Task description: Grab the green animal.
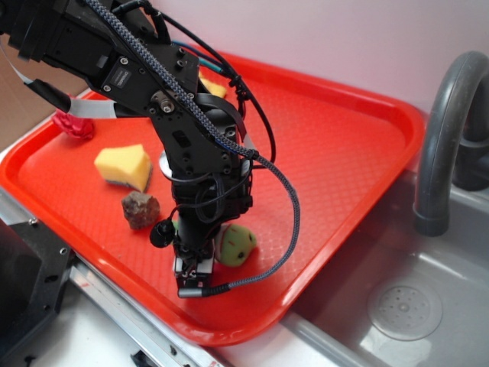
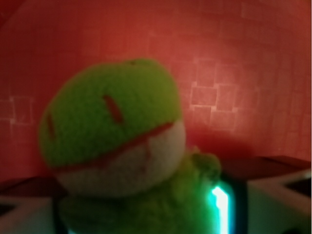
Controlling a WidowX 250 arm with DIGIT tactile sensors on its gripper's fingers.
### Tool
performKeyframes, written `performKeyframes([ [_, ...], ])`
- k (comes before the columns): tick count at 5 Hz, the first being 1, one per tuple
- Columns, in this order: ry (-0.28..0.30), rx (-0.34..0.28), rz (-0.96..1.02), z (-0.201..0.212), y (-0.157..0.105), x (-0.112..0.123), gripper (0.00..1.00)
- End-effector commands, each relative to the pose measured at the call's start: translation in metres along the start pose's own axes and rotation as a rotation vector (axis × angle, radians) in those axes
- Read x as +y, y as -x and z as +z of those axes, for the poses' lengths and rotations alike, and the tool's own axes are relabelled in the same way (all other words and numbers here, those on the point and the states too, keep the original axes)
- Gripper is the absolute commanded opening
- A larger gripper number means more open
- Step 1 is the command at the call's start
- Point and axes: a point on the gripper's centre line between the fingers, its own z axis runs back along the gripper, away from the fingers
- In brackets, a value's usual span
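On my wrist feed the green animal (image 2: 114, 131) fills most of the frame: a fuzzy lime-green plush frog with a round head, two short red dashes on the green, a red line across the face and a pale cream patch below it. One stubby green limb sticks out at its right, and the picture is soft from being so close.

From the exterior camera I see the green animal (image 1: 236, 244) lying on the red tray (image 1: 336, 153), near the tray's front rim, its head poking out just right of the gripper (image 1: 192, 269). The gripper is down at the tray surface with the frog's body right against its fingers. On the wrist feed the light-coloured finger ends (image 2: 278, 204) sit at both lower corners with the frog's body between them, so the pincer looks spread around the toy; I cannot tell whether it is pressing on it.

Left of the arm, a brown rock-like lump (image 1: 140, 209) lies near the gripper, and a yellow sponge wedge (image 1: 124, 165) sits beyond that. A red object (image 1: 75, 125) lies at the tray's far left edge. The right half of the tray is bare red surface. Past the right rim are a grey sink basin (image 1: 405, 306) and a dark faucet (image 1: 443, 138).
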Motion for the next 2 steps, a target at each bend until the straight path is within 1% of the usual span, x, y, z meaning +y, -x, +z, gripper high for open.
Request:
performKeyframes([
  [1,0.057,-0.035,0.302,0.049,0.002,0.020,0.00],
  [2,0.075,-0.106,0.552,0.092,0.012,0.047,0.00],
])
